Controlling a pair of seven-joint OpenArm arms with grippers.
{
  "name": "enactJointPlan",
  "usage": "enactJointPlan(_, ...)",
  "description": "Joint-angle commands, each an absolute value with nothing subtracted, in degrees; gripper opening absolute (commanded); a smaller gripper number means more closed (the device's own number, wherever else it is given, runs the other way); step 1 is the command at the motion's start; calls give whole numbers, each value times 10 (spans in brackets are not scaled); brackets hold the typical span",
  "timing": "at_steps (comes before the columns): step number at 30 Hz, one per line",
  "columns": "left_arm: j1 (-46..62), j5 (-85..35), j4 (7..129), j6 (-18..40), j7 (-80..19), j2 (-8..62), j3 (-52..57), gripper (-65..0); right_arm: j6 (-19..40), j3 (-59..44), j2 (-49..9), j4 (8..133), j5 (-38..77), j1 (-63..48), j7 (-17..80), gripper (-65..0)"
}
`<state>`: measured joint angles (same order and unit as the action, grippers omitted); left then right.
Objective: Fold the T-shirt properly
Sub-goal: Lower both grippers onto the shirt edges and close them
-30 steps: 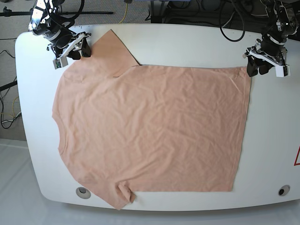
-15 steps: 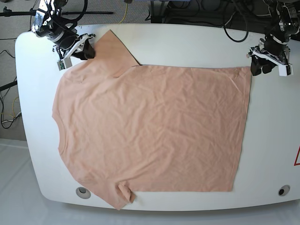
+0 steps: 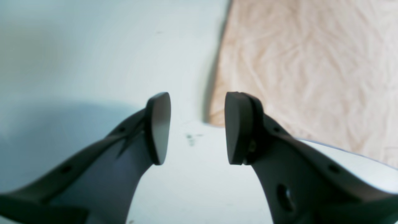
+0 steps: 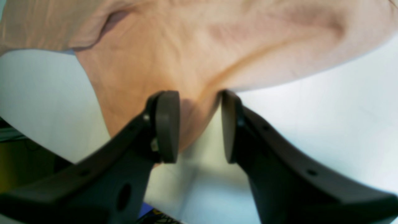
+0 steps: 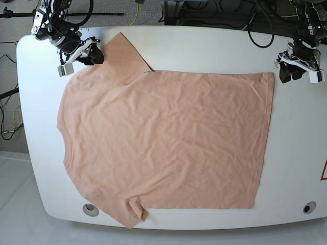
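The peach T-shirt lies flat on the white table, neck side to the left and hem to the right. One sleeve points to the far edge. My right gripper is at that sleeve's left edge. In the right wrist view, the right gripper has its jaws apart, with a fold of the T-shirt reaching in between and touching the left pad. My left gripper is just right of the far hem corner. In its wrist view, the left gripper is open over bare table, beside the T-shirt.
The white table has rounded corners and two round fittings near its front edge. Cables and stands crowd the floor behind the far edge. A red mark is at the right edge.
My left gripper has drawn back to the right, off the hem corner. My right gripper has shifted slightly along the sleeve's edge. The shirt lies as before.
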<state>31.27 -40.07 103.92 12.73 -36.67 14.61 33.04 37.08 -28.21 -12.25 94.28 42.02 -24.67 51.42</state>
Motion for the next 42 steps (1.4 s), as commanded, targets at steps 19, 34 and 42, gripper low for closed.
enactJointPlan(19, 303, -404, 1040, 127, -351, 157, 329, -376, 369, -302, -112, 895, 311, -248, 489, -423)
enactJointPlan(34, 293, -407, 994, 130, -358, 157, 320, -385, 375, -242, -116, 894, 361, -247, 497, -430)
enactJointPlan(42, 288, -403, 998, 129, -366, 157, 320, -384, 375, -247, -116, 896, 355, -244, 494, -430)
